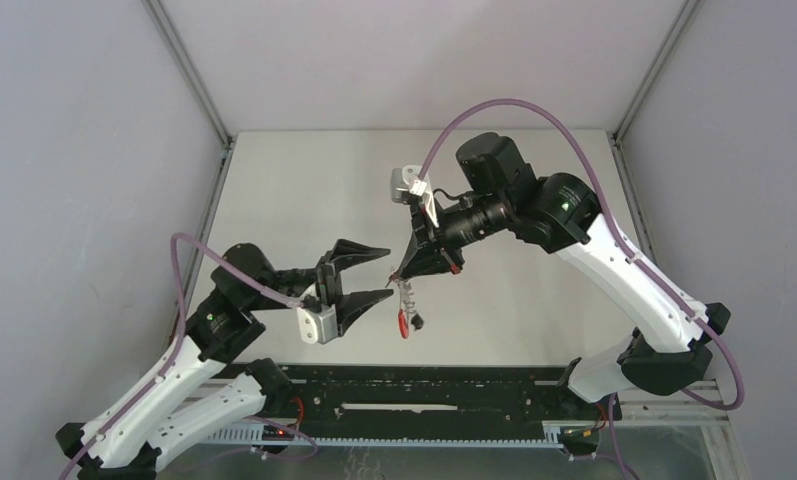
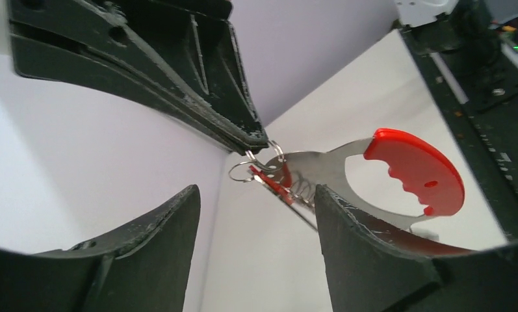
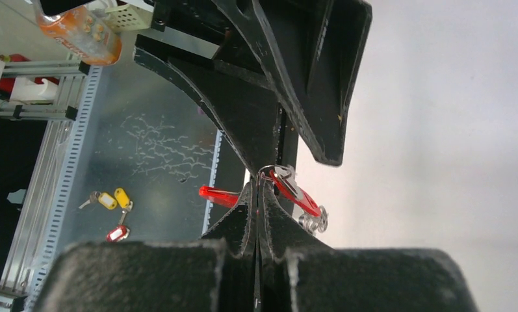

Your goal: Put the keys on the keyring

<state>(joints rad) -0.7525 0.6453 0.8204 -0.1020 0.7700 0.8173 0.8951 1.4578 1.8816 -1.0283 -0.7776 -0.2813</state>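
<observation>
From above, the table (image 1: 304,180) is flat, pale and smooth, and plain grey walls (image 1: 74,150) stand round it with thin metal strips in the corners. The left gripper (image 1: 387,272) is black hard plastic with two pointed fingers, and they are spread wide apart. The right gripper (image 1: 406,278) points left and slightly down with its tips pressed together on the top of the keyring (image 1: 405,310). The keyring hangs in the air just beside the left gripper's tips, above the near part of the table. In the left wrist view, the keyring is a big loop of flat shiny metal with a thick red arc (image 2: 415,169) of smooth plastic that has little bumps on its inner edge. A row of small wire loops (image 2: 299,188) sits along it like a spring. The right gripper's scratched black tips pinch the small rings at its end. In the right wrist view, the two black fingers meet tight, and a long red plastic piece (image 3: 298,194) with a small metal ring pokes out beside them. Past the table edge lie a ribbed metal rail (image 3: 61,162) and a few small yellow and red tags (image 3: 113,200).
</observation>
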